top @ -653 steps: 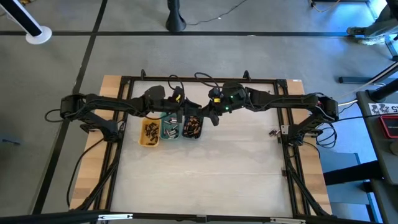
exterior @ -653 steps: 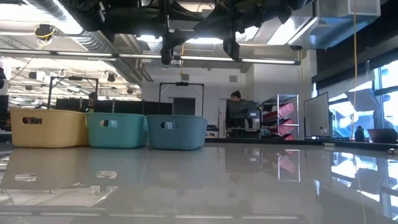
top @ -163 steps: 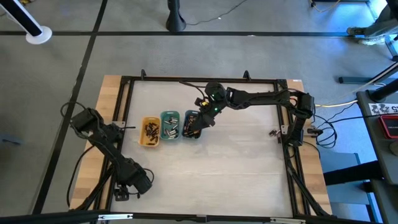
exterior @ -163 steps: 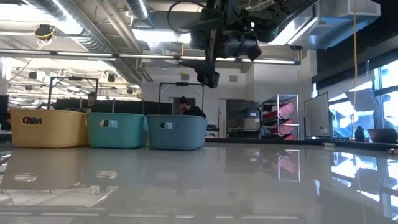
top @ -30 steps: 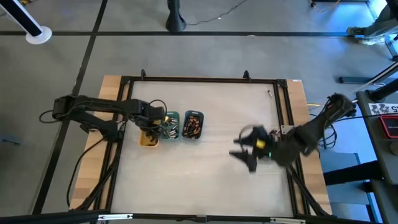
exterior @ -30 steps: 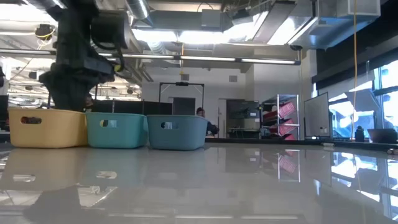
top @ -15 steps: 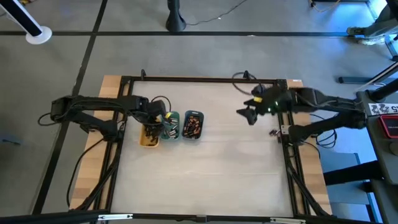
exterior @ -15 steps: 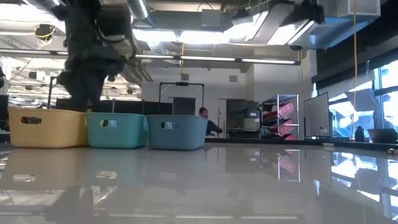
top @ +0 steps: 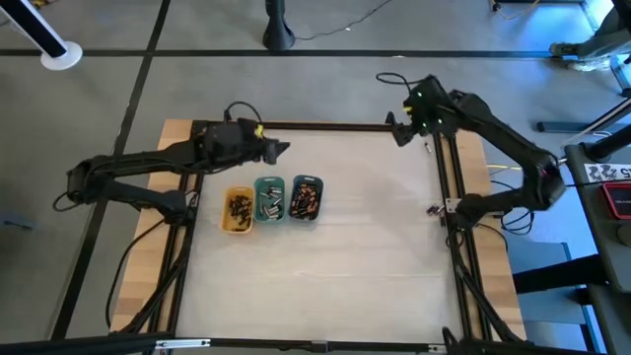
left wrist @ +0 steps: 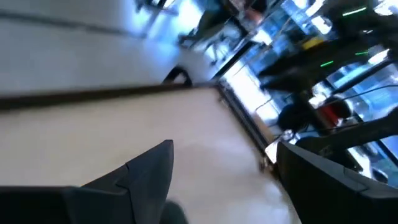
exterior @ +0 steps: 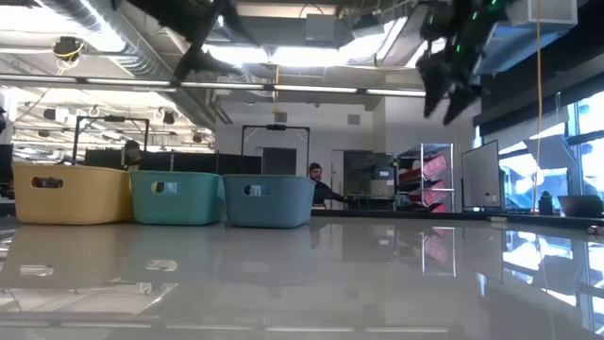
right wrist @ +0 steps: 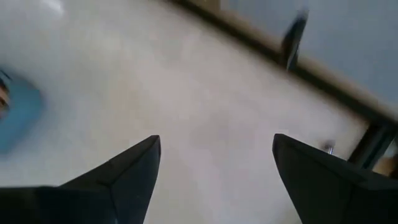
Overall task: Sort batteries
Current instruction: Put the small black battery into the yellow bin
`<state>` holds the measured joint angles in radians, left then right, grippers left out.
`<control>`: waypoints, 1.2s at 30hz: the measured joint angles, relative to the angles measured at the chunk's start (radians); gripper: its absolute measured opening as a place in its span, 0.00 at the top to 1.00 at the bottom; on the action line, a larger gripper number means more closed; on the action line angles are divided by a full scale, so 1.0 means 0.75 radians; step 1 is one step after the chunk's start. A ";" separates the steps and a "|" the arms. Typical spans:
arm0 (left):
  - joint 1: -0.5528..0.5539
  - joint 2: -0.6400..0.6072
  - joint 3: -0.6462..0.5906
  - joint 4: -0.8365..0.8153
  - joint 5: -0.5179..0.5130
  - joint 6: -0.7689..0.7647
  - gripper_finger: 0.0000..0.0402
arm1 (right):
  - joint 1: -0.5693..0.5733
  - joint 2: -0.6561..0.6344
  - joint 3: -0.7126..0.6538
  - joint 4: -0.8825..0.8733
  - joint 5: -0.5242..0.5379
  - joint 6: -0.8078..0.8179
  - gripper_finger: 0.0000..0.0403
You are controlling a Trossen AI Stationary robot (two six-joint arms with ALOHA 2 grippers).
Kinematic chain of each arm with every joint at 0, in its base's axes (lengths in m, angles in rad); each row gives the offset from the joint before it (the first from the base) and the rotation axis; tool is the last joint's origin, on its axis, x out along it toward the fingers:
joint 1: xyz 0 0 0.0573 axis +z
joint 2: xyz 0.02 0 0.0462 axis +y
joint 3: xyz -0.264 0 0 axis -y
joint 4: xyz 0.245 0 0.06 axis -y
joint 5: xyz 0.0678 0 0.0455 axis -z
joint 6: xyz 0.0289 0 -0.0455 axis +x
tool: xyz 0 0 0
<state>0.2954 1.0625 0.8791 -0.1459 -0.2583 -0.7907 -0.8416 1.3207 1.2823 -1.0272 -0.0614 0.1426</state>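
Batteries (top: 269, 201) too small to tell apart at centre left, left end effector (top: 280, 149) and right end effector (top: 394, 129) both open, empty, cut off along low view's top edge.

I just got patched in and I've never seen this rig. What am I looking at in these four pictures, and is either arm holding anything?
Two dark robot arms work at a pale wooden table. The overhead picture shows the left gripper above the far edge, behind the trays, and the right gripper raised at the far right corner. The level picture looks across the tabletop into the room. The other two come from cameras on the wrists: each shows its own two dark fingers spread apart, nothing between them. Three small oblong plastic trays sit in a row: yellow tray, green tray and grey-blue tray, each holding small cylindrical batteries.
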 joint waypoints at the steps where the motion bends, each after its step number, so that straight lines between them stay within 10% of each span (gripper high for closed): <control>1: 0.009 0.002 0.000 0.034 0.000 0.025 0.32 | -0.032 0.042 0.000 -0.040 -0.037 -0.026 0.23; 22: 0.177 0.003 -0.001 -0.117 0.229 0.491 0.32 | -0.184 0.566 -0.001 -0.089 0.103 -0.032 0.23; 36: 0.245 0.003 -0.001 -0.138 0.297 0.357 0.32 | -0.444 0.601 -0.001 0.017 0.077 -0.072 0.25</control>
<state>0.4795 1.0649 0.8783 -0.2493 -0.0358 -0.5227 -1.1748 1.7717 1.2816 -1.0141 -0.0033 0.0886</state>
